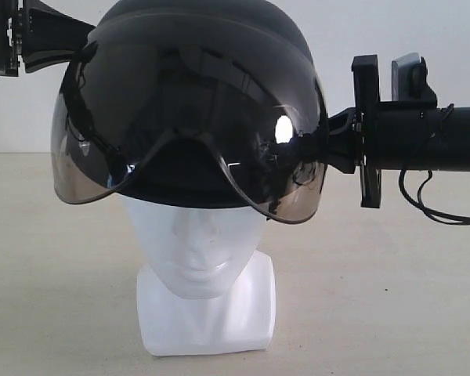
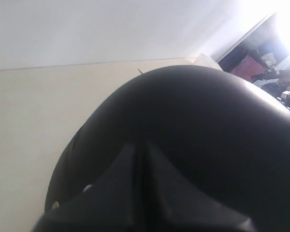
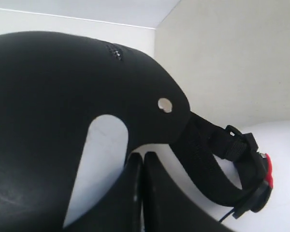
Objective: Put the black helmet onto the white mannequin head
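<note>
— Exterior view first. Look of the black helmet (image 1: 192, 110)?
— Rounded, open-faced, matte on the shell. Glossy on the smoky visor (image 1: 102, 157), mirror-like with one bright glint. Sits over the crown of the white mannequin head (image 1: 197, 251), a little tilted, lower on the view's right. Hides brow and eyes, leaves nose, mouth and chin bare.
— And the head?
— Smooth, shiny white plastic, neck on a squarish base (image 1: 207, 325), standing on a pale matte table (image 1: 392, 298).
— Arms?
— One on each side: left gripper (image 1: 84, 33) against the shell high up, right gripper (image 1: 337, 141) against the side, lower down.
— Left wrist view?
— Mostly the helmet's (image 2: 193, 135) dull black dome, with small pale holes (image 2: 87, 188) near its edge. Fingers of the left gripper (image 2: 142, 183) pressed together with no gap, apparently resting against the outside of the dome.
— Right wrist view?
— Matte shell (image 3: 48, 96) again, one round hole (image 3: 165, 104) above an arched cut-out, white head (image 3: 106, 159) showing through. Woven black strap (image 3: 203, 159) running to a buckle (image 3: 261, 179) with a red tab. Fingers of the right gripper (image 3: 143, 193) likewise together, clamped at the shell's lower edge.
</note>
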You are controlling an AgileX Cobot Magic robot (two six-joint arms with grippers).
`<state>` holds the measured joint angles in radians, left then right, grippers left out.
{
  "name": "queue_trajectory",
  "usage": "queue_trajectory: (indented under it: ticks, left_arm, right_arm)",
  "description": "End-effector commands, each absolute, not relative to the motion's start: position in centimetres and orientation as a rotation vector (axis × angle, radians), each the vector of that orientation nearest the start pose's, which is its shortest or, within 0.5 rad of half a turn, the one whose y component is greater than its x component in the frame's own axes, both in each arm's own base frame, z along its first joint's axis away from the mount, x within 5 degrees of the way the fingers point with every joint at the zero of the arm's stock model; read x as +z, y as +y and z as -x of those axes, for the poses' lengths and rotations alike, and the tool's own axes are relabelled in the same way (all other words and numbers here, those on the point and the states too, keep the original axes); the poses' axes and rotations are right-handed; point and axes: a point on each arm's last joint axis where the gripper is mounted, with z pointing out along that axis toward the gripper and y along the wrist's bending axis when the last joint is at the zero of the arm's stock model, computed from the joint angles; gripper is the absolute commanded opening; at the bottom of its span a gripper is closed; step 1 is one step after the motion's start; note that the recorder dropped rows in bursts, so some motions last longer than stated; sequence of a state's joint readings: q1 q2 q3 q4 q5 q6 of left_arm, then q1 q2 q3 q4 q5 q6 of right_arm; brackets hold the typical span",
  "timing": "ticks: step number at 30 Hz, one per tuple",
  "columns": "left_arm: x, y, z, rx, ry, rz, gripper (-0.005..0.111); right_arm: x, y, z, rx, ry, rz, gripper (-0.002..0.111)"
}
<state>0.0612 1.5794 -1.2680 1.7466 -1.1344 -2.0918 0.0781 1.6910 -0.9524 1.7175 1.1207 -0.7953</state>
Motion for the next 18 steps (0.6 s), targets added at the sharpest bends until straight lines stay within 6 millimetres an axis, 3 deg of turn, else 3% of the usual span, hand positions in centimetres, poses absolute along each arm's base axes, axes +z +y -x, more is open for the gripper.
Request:
queue_trajectory:
  ticks: [1,6,11,15,18]
  left_arm:
    - [34.0,-6.2,-32.8,-1.229,1.981,-0.437,0.004]
    - [34.0,-6.2,-32.7,-1.235,1.979,-0.446,0.004]
    - [35.0,-5.6,-32.1,-1.207,1.954,-0.443,0.004]
    - [36.4,-3.4,-31.2,-1.17,1.923,-0.413,0.004]
    - [37.7,-3.2,-29.9,-1.162,1.89,-0.448,0.004]
  right_arm:
    - [25.8,10.8,-31.3,1.864,2.108,-0.193,0.0]
    - [26.3,10.6,-31.3,1.793,2.091,-0.171,0.0]
    - [28.6,9.5,-30.9,1.544,2.081,-0.265,0.0]
    - [29.9,7.1,-30.1,1.474,2.082,-0.261,0.0]
    - [31.1,6.0,-29.2,1.447,2.071,-0.212,0.0]
